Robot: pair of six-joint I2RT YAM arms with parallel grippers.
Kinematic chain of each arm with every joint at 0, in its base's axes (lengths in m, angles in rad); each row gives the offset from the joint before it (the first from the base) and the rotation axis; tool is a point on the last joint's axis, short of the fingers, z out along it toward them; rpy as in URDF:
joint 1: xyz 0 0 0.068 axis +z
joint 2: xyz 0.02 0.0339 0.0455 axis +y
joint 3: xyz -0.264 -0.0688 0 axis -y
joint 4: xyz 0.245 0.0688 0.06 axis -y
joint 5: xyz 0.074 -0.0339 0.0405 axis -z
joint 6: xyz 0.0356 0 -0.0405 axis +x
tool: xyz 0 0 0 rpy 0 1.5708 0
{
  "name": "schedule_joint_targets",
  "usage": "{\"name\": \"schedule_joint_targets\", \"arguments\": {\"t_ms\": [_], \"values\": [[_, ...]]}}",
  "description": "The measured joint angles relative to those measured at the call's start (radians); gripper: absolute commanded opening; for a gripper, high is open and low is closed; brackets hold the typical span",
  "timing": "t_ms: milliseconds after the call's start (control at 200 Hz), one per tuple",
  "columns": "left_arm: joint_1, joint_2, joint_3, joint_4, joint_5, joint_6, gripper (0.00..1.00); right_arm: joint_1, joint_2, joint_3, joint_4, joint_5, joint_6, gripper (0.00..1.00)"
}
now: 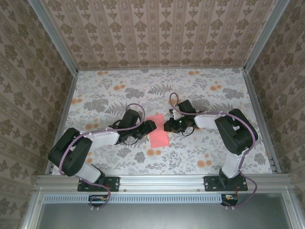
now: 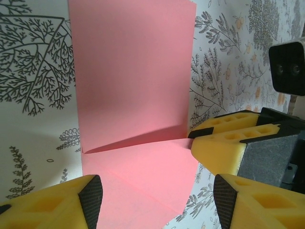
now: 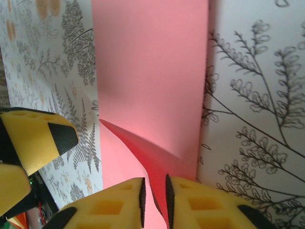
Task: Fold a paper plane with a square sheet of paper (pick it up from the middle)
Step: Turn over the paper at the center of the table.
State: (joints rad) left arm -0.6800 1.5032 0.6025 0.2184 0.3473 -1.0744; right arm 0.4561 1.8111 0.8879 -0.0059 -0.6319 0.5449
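The pink sheet of paper (image 1: 158, 134) is sitting in the middle of the flowery desk (image 1: 214, 95), dead centre between the two arms in the top view. From up there it reads more like a strip than a square. Its long side runs top to bottom of the frame with a slight lean, so my guess is it's been doubled over once, but I can't swear to it.

The right claw (image 3: 153, 195) comes in from the right side of the sheet. In its own wrist view the two pads are nearly together at the bottom of the frame, with the paper's edge running down into the gap. It looks to be closing on that edge to me, not clamped yet, and a flap is lifting off the desk right there with a dark shadow under it.

The left claw (image 2: 157, 200) is at the opposite long edge. Its jaws are wide apart and not gripping anything, and the paper stretches away up the frame from between them.

The bit that matters: the sheet lies straight across between the two claws, each one right at a long edge. The right one is just closing on the flap, so I'd guess the flap goes over toward the left claw, the short way. Thin paper could slide instead of creasing unless the left claw pins it.
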Motion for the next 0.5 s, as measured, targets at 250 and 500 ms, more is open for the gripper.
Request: {"name": "schedule_joint_targets", "arguments": {"t_ms": [250,500], "values": [[-0.002,0.007,0.0,0.015,0.016,-0.005,0.58,-0.015,0.0,-0.006,0.04,-0.001,0.025,0.08],[-0.007,0.058,0.001,0.021,0.035,-0.004,0.54,-0.035,-0.001,-0.032,0.08,-0.001,0.06,0.07]]}}
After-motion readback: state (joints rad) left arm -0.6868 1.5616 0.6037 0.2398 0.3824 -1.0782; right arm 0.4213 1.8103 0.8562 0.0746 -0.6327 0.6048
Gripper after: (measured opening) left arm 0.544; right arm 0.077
